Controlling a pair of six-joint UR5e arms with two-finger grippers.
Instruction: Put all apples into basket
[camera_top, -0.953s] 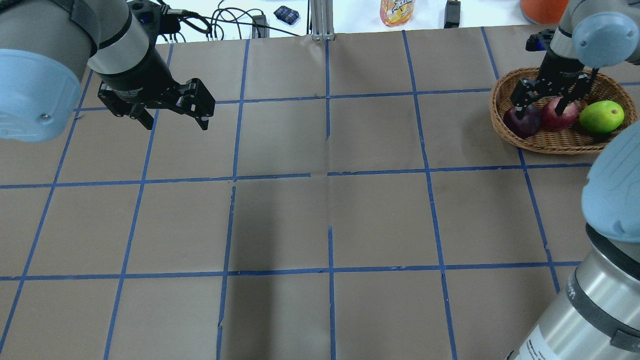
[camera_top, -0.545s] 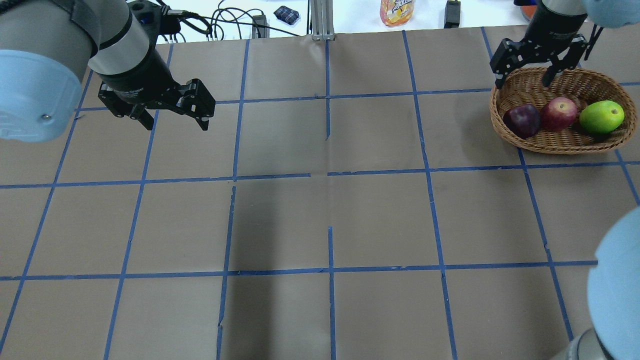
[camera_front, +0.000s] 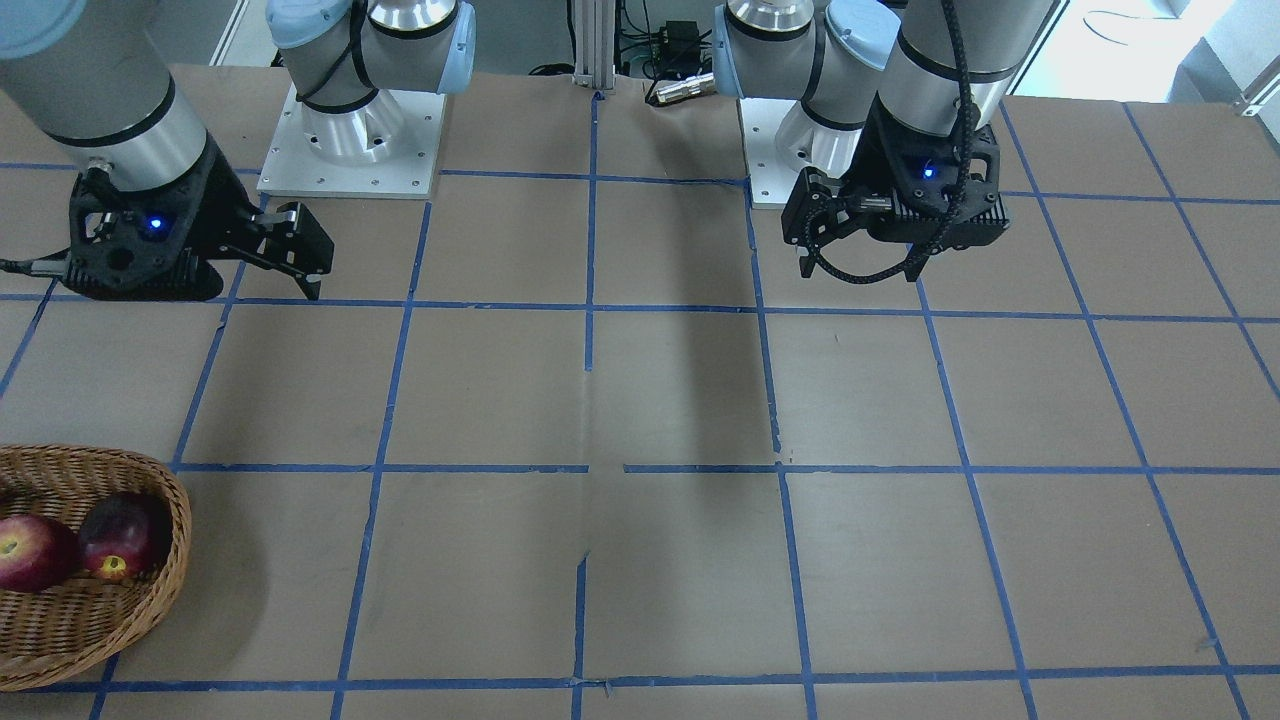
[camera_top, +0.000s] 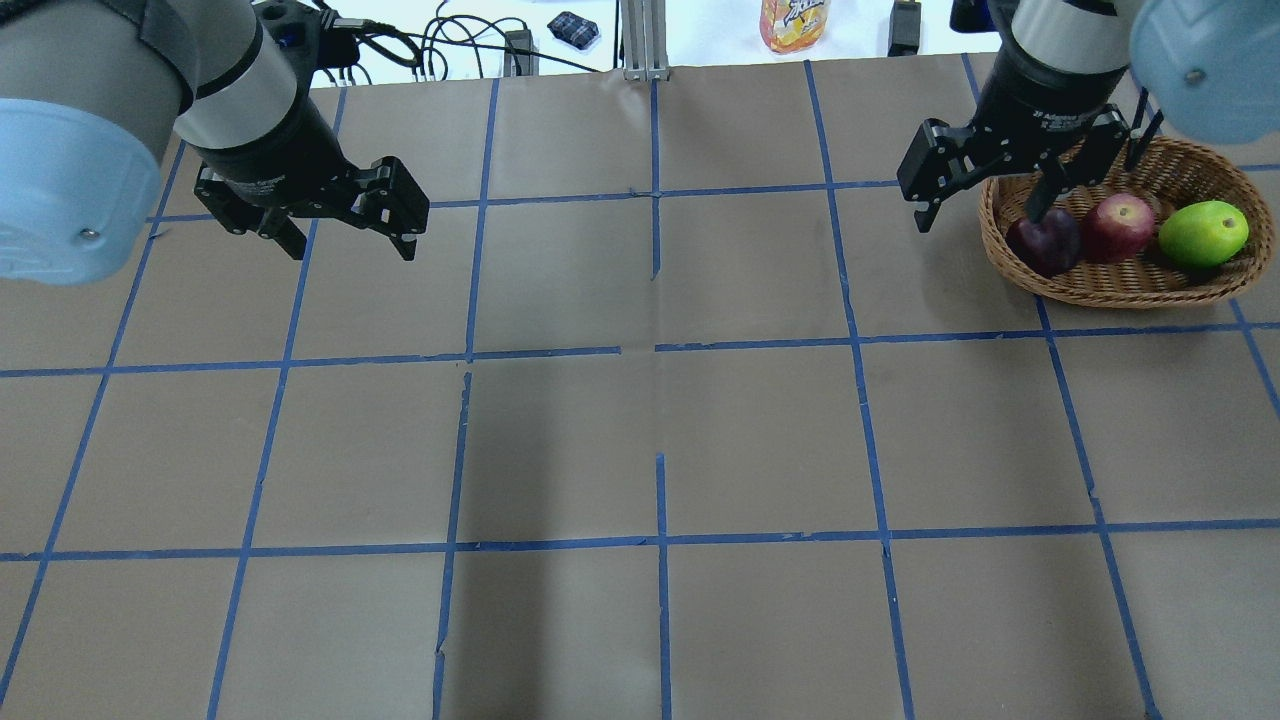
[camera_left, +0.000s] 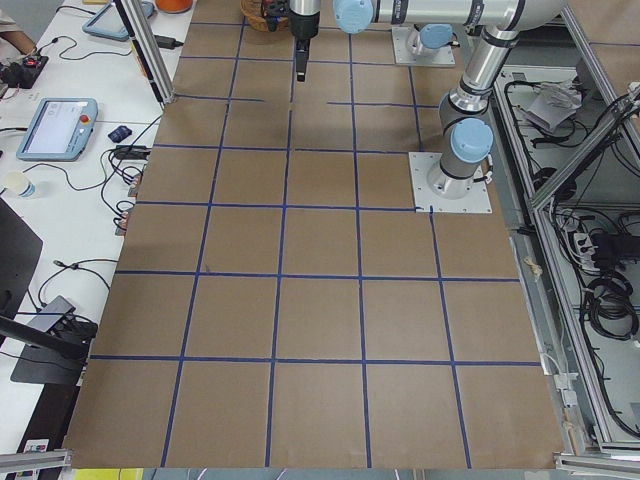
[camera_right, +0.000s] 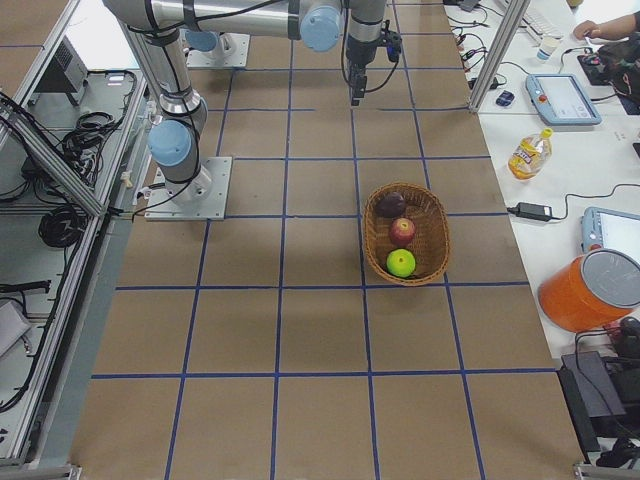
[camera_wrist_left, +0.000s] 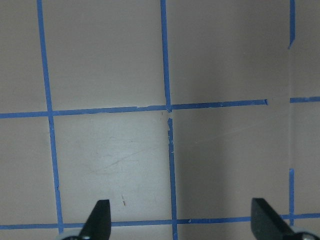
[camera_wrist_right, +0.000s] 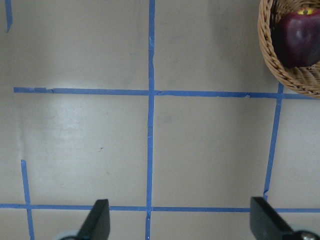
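Brown-paper table (camera_top: 760, 440): covered in kraft paper and marked off into squares by a blue tape grid (camera_top: 660, 541).
Left gripper (camera_top: 353, 238): one, hanging above the table well apart from the fruit; fingers spread wide with nothing between them, and its wrist view shows only paper and tape.
Right gripper (camera_top: 978, 216): one, raised just beside the basket's inner rim; fingers parted and empty. Its wrist view catches the basket edge at the upper right corner.
Basket (camera_top: 1100, 295): one, woven tan wicker, on the robot's right side toward the far edge. It looks light and likely to slide if bumped.
Apples: three, all lying inside the basket in a row: maroon apple (camera_top: 1045, 245), red apple (camera_top: 1118, 227), green apple (camera_top: 1203, 233). The maroon and red ones touch.
Handling: probably firm, smooth-skinned and apt to roll, with moderate weight. Best pinched across the widest part from above, without squeezing hard enough to bruise.
Progress: no apple shows outside the basket, so the task looks complete.
Beyond the table: one yellow-orange drink bottle (camera_top: 793, 22) and a tangle of cables (camera_top: 440, 45).
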